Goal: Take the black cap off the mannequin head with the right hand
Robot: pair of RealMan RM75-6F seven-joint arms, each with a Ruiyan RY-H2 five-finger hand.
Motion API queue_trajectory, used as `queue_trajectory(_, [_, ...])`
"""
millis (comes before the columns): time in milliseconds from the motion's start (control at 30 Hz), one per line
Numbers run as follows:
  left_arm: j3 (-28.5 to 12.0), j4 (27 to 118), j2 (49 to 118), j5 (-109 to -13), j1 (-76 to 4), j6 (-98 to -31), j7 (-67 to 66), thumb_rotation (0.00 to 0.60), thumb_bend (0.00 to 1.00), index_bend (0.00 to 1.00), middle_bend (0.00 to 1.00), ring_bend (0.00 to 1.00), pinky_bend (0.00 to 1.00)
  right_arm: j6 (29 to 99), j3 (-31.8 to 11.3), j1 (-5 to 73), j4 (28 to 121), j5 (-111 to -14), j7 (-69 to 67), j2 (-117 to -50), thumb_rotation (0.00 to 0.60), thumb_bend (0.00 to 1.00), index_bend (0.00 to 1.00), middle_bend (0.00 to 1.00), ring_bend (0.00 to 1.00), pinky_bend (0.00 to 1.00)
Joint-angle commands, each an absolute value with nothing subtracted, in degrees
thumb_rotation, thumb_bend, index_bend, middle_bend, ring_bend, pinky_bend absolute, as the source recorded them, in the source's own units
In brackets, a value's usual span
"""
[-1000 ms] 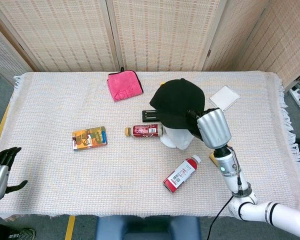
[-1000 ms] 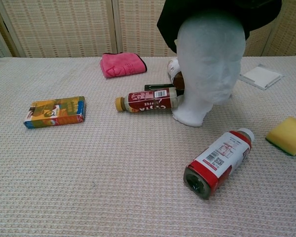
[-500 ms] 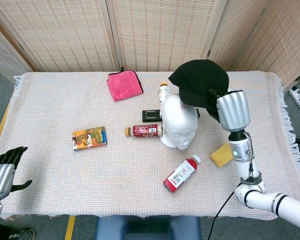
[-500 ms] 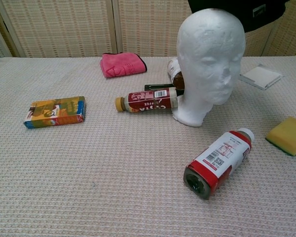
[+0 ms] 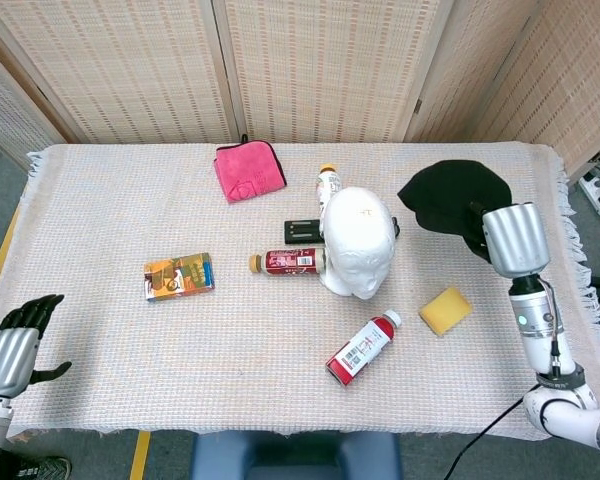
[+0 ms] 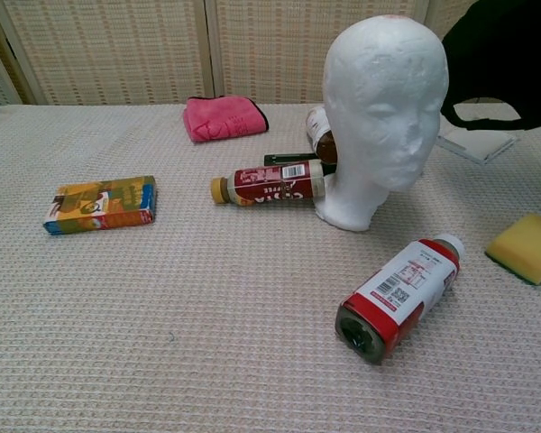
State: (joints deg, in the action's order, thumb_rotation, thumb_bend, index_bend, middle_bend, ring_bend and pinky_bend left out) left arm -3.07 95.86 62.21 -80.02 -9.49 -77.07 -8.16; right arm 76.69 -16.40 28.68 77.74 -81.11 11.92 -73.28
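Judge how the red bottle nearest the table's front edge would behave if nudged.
The red bottle lies on a flat side, so it would probably slide rather than roll. The woven cloth may slow it. Its weight is unclear: the wrapper hides any contents.

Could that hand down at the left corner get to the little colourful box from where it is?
Probably yes: the left hand is open, and only bare tablecloth lies between it and the colourful box.

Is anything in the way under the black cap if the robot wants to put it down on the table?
Partly. The right hand holds the black cap over a white pad; the yellow sponge lies nearer the robot. Bare cloth surrounds them.
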Motion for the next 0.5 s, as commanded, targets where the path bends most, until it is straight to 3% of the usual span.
queue_trajectory(33, [-3.2,96.4,61.9,-80.4,-9.6,-77.3,-8.4,0.600,0.16,0.13,0.14,0.13,0.21,75.7,-14.1,27.9,74.5,-81.7,8.4,-75.3,0.600,0.42,0.84,0.80,0.99,1.00])
queue_trajectory(267, [-3.3,97.8,61.7,-80.5,-10.2,-77.2,-9.7,0.600,0.16,0.13,0.14,0.13,0.21,72.7,-10.9,27.9,67.9,-81.9,2.7,-80.7,0.600,0.42,0.81,0.78,0.99,1.00])
queue_trajectory(367, [-3.3,97.9,61.7,-80.5,-10.1,-77.4,-9.8,0.600,0.16,0.13,0.14,0.13,0.21,71.4,-9.9,27.8,66.2,-81.6,1.7,-82.1,0.600,0.38,0.73,0.74,0.94,1.00])
queue_trajectory(433, [-3.4,97.7,61.8,-80.7,-10.0,-78.0,-9.4,0.600,0.16,0.13,0.14,0.13,0.21,68.0,-9.0,27.5,68.3,-79.8,2.6,-81.2,0.600,0.28,0.52,0.63,0.77,0.95])
queue_trajectory(467, [-3.4,97.5,61.8,-80.7,-9.9,-78.2,-9.1,0.600,0.16,0.13,0.14,0.13,0.21,65.7,-8.5,27.4,70.3,-78.4,3.9,-80.0,0.600,0.23,0.40,0.55,0.64,0.87])
queue_trajectory(500, [-3.5,97.2,61.8,-80.9,-9.9,-78.5,-8.8,0.600,0.16,0.13,0.14,0.13,0.21,62.2,-8.0,27.4,74.3,-75.9,6.4,-77.6,0.600,0.16,0.23,0.42,0.44,0.69])
